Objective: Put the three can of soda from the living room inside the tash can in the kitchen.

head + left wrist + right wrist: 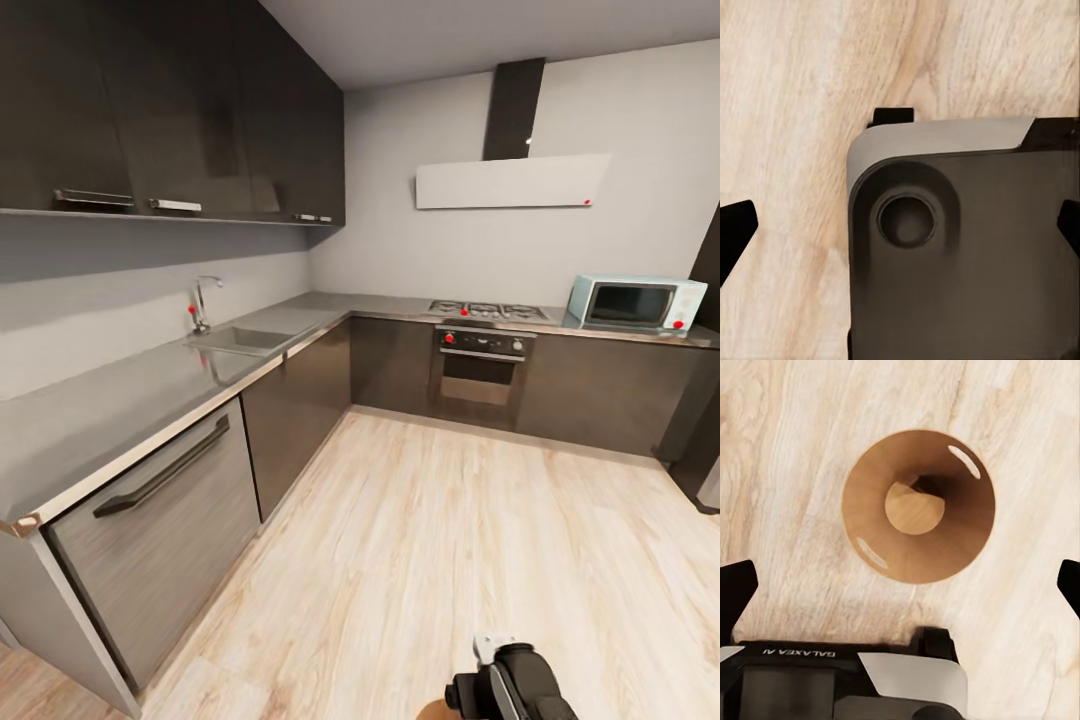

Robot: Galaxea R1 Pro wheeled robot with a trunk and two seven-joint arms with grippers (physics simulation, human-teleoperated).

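Observation:
The trash can (870, 495) is a glossy copper-brown round bin standing on the pale wood floor, and I look straight down into it in the right wrist view. Inside I see only its bare bottom. My right gripper (900, 589) hangs above it, open, with nothing between its black fingertips (736, 589). The right arm (515, 680) shows at the bottom of the head view, with a copper sliver of the trash can (432, 711) beside it. My left gripper (900, 229) is open and empty over the robot's dark base (967, 255). The soda cans are out of view.
An L-shaped steel-grey countertop (120, 400) with sink (240, 340) and tap runs along the left and back walls. A dishwasher front (160, 540) stands close at left. Oven (483, 365), hob and pale blue microwave (637, 302) line the back. Wood floor (450, 520) stretches ahead.

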